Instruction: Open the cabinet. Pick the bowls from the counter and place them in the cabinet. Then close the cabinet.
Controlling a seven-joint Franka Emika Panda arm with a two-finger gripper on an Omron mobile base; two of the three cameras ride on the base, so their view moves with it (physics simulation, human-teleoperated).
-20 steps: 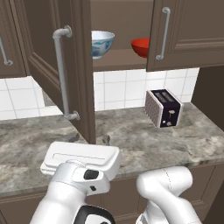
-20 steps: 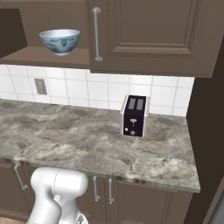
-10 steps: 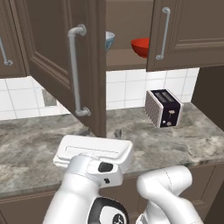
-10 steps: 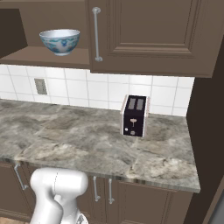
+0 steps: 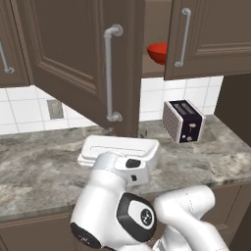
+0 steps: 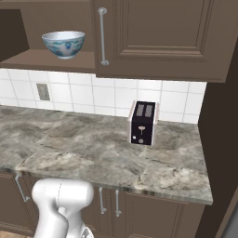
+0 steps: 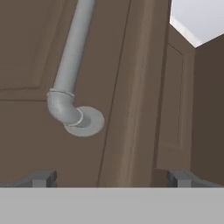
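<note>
Your fingers [image 7: 109,178] spread wide and empty below the cabinet door's handle [image 7: 70,78], red bowl [image 5: 158,53] and patterned bowl [image 6: 63,43] on the shelf, toaster [image 6: 142,122] on the counter [image 6: 93,153]

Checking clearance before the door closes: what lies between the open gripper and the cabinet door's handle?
Nothing. In the hand view, the gripper faces the door's bare wood, with the handle's lower end just above.

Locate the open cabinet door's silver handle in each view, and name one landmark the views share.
Left base view: handle upper centre, running down the swung-out door.
Right base view: that handle is not in it.
Hand view: handle upper left, slanting down to its round foot.
Shared landmark: the toaster on the counter links both base views.
</note>
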